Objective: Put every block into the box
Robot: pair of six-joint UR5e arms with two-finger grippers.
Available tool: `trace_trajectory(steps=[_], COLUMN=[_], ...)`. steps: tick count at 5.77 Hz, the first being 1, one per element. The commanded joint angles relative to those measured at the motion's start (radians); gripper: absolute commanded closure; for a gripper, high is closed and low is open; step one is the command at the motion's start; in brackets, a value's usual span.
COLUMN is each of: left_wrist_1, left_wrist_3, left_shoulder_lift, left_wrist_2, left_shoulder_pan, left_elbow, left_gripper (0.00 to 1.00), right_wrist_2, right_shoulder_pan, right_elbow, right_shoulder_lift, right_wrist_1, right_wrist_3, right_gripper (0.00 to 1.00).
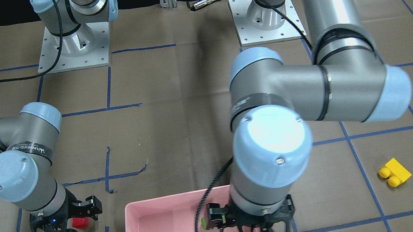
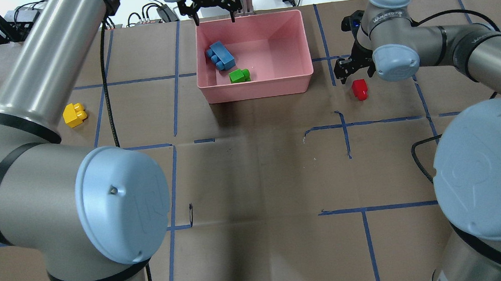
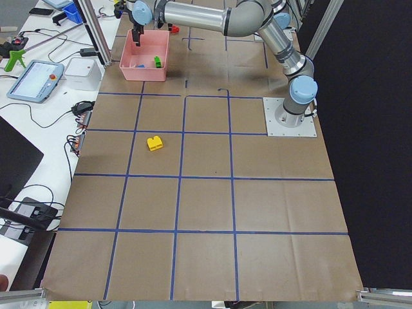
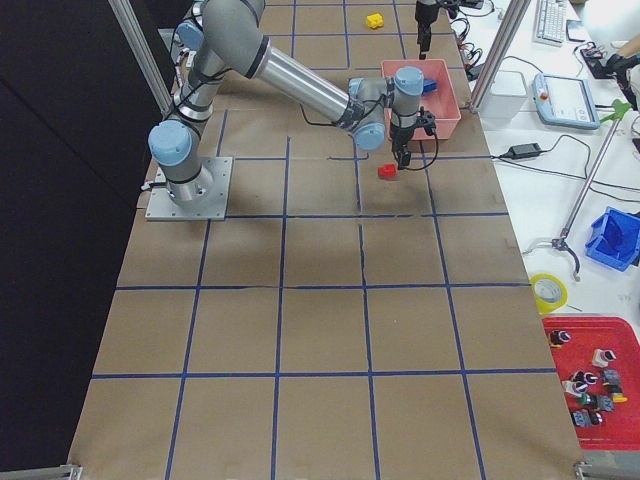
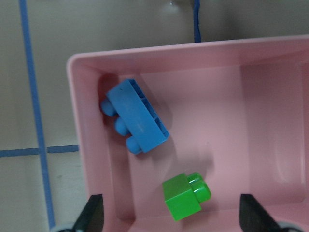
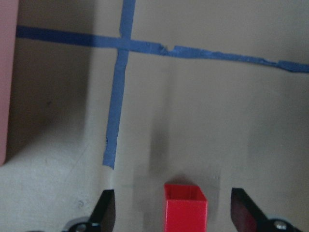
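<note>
- Blocks: two of the four lie inside the box; the other two are out on the surface.
- Left gripper: hangs over the box with its fingers spread wide and nothing between them.
- Green block: on the box floor straight below the left gripper. In the wrist view it falls between the two fingers, well clear of both.
- Blue block: also on the box floor, just beyond the green one as seen from the left gripper. It lies on its side, studs turned to the side wall near a corner. It sits apart from the green block.
- Right gripper: low over the surface just beside the box, outside its end wall, fingers spread.
- Red block: on the surface between the right gripper's two fingers. The wrist view shows a gap on each side and no contact. How far above the surface the fingertips are, I cannot tell.
- Yellow block: on the surface, well apart from both grippers. It is out on the left gripper's side, far from the box, studs pointing sideways.
- Surface: brown paper with a grid of blue tape lines; one tape crossing shows just ahead of the right gripper.
</note>
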Motion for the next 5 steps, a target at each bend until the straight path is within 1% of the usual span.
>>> trace_trajectory(steps=[1,2,3,4,5], left_wrist_1=[-0.049,-0.041,-0.037,-0.037,-0.035], left_wrist_3=[0.111,0.270,0.410,0.428,0.414], left_shoulder_lift=[0.127,0.166,0.186,0.184,0.180], left_wrist_2=[-0.001,-0.003,-0.001,-0.001,-0.001], left_shoulder_pan=[0.151,0.257,0.367,0.473,0.546], left_elbow=[-0.087,-0.153,-0.201,-0.230,-0.267], left_gripper=[0.01,0.01,0.01,0.01,0.01], right_wrist_2=[-0.002,-0.004,0.005,0.004,0.004], right_shoulder_pan=[-0.019,-0.019,-0.018,-0.016,-0.019], right_elbow=[0.043,0.043,0.041,0.040,0.024], right_shoulder_lift=[-0.008,-0.008,-0.008,-0.008,-0.025], right_wrist_1=[-0.022,-0.013,-0.014,-0.014,-0.008], right_wrist_3=[0.000,0.000,0.003,0.003,0.004], right_gripper=[0.15,0.42,0.63,0.78,0.91])
